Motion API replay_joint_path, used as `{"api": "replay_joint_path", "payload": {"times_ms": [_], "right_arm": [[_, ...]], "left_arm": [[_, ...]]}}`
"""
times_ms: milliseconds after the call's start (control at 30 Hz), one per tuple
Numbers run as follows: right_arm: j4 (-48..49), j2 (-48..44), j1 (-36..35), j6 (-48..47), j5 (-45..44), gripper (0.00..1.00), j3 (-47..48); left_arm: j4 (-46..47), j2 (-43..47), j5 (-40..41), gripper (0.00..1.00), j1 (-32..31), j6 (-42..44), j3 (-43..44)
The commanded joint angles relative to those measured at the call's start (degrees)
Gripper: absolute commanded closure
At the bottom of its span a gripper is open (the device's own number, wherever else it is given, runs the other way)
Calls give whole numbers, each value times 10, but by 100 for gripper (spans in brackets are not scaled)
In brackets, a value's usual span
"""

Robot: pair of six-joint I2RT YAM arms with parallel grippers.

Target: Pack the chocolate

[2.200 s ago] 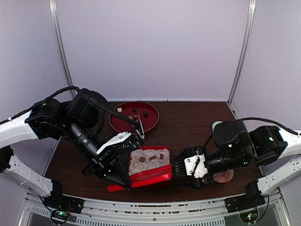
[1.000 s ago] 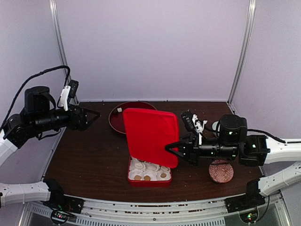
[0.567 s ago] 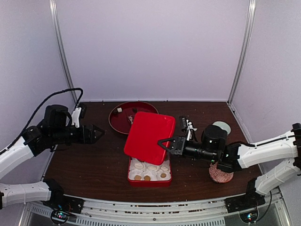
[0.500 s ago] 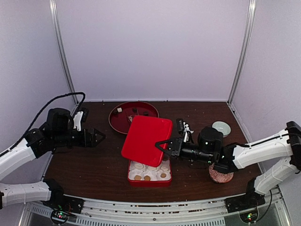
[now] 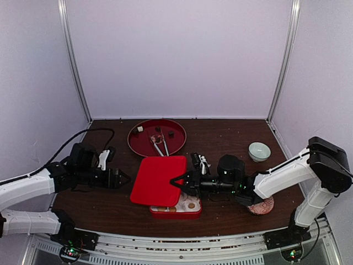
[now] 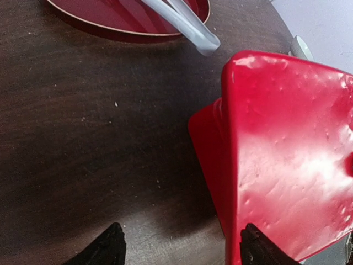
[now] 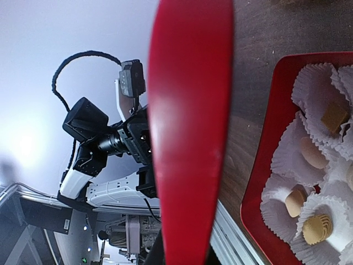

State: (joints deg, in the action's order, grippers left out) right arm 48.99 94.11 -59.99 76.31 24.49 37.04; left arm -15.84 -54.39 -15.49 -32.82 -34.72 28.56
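A red box (image 5: 194, 212) sits near the table's front, and its paper cups hold tan and brown chocolate (image 7: 317, 229); three pieces show past the lid (image 5: 191, 205). My right gripper (image 5: 179, 181) is shut on the right edge of the red lid (image 5: 157, 179), which lies nearly flat over the box, shifted left. The right wrist view shows that lid (image 7: 190, 138) edge-on. My left gripper (image 5: 124, 178) is open just left of the lid, its fingertips (image 6: 113, 247) level with the middle of the lid's (image 6: 292, 154) left edge and holding nothing. More chocolate (image 5: 171, 133) lies on the round red plate (image 5: 140, 144).
Metal tongs (image 5: 160, 144) rest on the plate at the back, and their tip (image 6: 187, 25) shows in the left wrist view. A small pale bowl (image 5: 258, 150) stands at the right. A patterned round dish (image 5: 263, 207) lies under my right arm.
My right gripper has swung the lid from upright down to nearly flat over the box, moving left. My left arm has come down toward the lid, its jaws narrowing.
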Motion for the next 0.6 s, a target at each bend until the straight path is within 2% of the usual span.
{"api": "replay_joint_path", "payload": {"times_ms": [0, 167, 333, 567], "right_arm": [[-30, -35, 15, -4, 27, 95, -2], [-37, -51, 31, 2, 46, 95, -34], [-11, -52, 38, 27, 67, 95, -56], [-3, -61, 58, 32, 85, 95, -85]], "left_arm": [[83, -37, -18, 26, -16, -11, -17], [116, -111, -12, 28, -61, -6, 2], [143, -183, -2, 33, -105, -12, 30], [162, -194, 2, 36, -110, -22, 30]]}}
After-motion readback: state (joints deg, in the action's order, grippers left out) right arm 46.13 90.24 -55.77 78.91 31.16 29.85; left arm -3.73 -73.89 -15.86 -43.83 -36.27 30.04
